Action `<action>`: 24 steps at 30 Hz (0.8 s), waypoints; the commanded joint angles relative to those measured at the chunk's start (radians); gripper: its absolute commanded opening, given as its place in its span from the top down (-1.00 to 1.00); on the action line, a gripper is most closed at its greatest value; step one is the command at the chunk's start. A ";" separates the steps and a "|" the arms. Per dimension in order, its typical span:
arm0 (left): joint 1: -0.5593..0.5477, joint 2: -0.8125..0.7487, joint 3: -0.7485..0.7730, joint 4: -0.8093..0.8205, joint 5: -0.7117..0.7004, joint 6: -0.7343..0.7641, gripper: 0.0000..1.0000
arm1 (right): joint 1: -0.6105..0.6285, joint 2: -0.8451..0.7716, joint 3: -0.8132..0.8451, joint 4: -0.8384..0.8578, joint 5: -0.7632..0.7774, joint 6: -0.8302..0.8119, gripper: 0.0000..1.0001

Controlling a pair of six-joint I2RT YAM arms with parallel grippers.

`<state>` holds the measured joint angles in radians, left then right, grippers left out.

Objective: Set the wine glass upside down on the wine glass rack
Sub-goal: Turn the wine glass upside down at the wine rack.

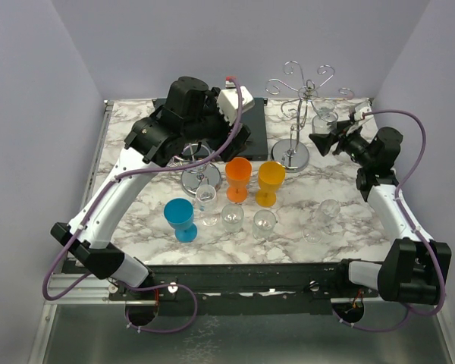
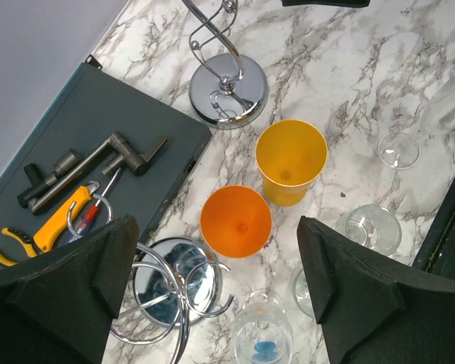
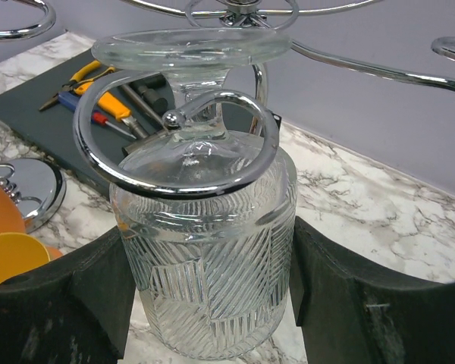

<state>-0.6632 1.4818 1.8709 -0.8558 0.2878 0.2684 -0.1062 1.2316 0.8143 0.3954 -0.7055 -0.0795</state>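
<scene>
Pinching inverted wine glass (image 3: 208,250) at rack hook (image 3: 269,129): R gripper (image 3: 211,296). L gripper (image 2: 216,227) spread over orange cup (image 2: 236,222); tools (image 2: 83,178) seen wrist-cams only.

Orange cup (image 2: 236,223), yellow cup (image 2: 290,158), blue goblet (image 1: 180,214)

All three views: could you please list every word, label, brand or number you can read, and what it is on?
None can be read in any view.
The wine glass bears only a cut line pattern.
The orange cup and yellow cup are plain.
The yellow-handled tool shows no legible lettering.
</scene>
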 commanded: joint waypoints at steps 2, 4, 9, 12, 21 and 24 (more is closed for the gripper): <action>-0.004 0.029 0.028 0.018 -0.005 -0.026 -0.87 | -0.003 -0.042 -0.030 0.109 -0.027 0.005 0.99; -0.004 0.043 0.031 0.043 -0.010 -0.038 -0.87 | -0.003 -0.050 -0.040 0.117 -0.023 0.012 0.99; -0.007 0.123 0.115 0.095 0.000 -0.064 -0.87 | -0.003 -0.062 -0.061 0.151 -0.015 0.039 0.99; -0.010 0.189 0.190 0.110 0.020 -0.074 -0.87 | -0.003 -0.065 -0.075 0.192 -0.004 0.072 0.99; -0.031 0.335 0.365 0.144 0.047 -0.173 -0.83 | -0.004 -0.082 -0.149 0.346 0.056 0.200 0.99; -0.044 0.371 0.392 0.150 0.038 -0.186 -0.81 | -0.005 -0.079 -0.180 0.395 0.079 0.240 0.99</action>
<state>-0.6849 1.8080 2.2105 -0.7311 0.3077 0.1436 -0.1059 1.1797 0.6636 0.6296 -0.6903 0.0814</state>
